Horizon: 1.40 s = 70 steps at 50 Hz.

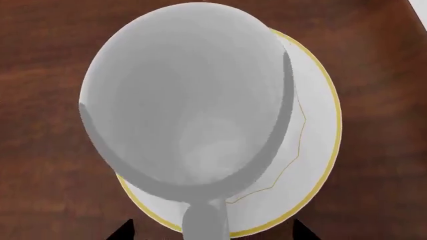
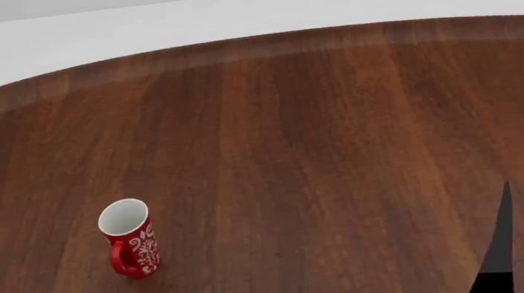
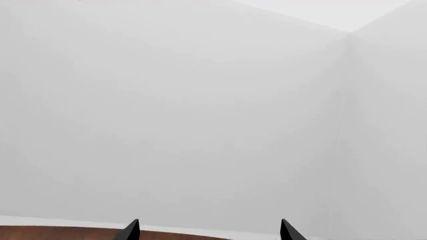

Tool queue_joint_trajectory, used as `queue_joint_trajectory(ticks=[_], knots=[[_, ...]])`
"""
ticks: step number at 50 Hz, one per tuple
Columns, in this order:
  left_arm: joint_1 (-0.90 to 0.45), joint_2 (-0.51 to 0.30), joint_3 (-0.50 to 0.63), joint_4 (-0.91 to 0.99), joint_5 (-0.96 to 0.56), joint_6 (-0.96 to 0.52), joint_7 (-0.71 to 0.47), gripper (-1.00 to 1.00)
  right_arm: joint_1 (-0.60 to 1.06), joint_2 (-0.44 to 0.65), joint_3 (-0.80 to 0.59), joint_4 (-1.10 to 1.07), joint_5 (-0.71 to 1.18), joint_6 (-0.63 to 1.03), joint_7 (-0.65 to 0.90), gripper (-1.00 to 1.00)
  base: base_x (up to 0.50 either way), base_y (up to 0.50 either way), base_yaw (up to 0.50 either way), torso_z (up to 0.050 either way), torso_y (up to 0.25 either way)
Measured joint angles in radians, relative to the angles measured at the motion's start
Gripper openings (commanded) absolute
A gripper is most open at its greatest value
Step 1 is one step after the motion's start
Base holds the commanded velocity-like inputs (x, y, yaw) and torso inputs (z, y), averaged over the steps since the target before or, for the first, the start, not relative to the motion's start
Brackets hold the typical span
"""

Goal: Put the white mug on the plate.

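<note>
Left wrist view looked straight down into the white mug (image 1: 187, 100), whose open mouth filled most of the frame, its handle pointing toward the camera. Beneath the mug lay the plate (image 1: 320, 150), its gold rim showing on one side and along the near edge, on the wooden table (image 1: 47, 150). Whether the mug rested on the plate or hung above it could not be told. Two dark tips of the left gripper (image 1: 213, 231) stood apart on either side of the handle, touching nothing visible. Head view showed a red mug (image 2: 129, 238) upright on the table at left, and one dark finger at lower right. Right wrist view showed the right gripper (image 3: 208, 231) spread, empty, facing a pale wall
</note>
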Motion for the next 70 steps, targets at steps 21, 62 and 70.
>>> queue_joint_trajectory(ticks=[21,62,70], knots=[[-0.04,-0.04,-0.016,0.23,-0.086,-0.148,-0.208,1.0,-0.008,0.019,0.016,-0.044,-0.008,0.01,0.026,1.0,0.0,0.0,0.0,0.0,0.0],[-0.053,-0.243,-0.358,1.105,-0.573,-0.741,-0.8,1.0,0.114,-0.017,0.029,-0.13,0.023,0.123,-0.007,1.0,0.0,0.0,0.0,0.0,0.0],[-0.078,-0.293,-0.461,1.166,-0.654,-0.777,-0.891,1.0,0.121,-0.013,0.031,-0.154,0.024,0.142,0.002,1.0,0.0,0.0,0.0,0.0,0.0]])
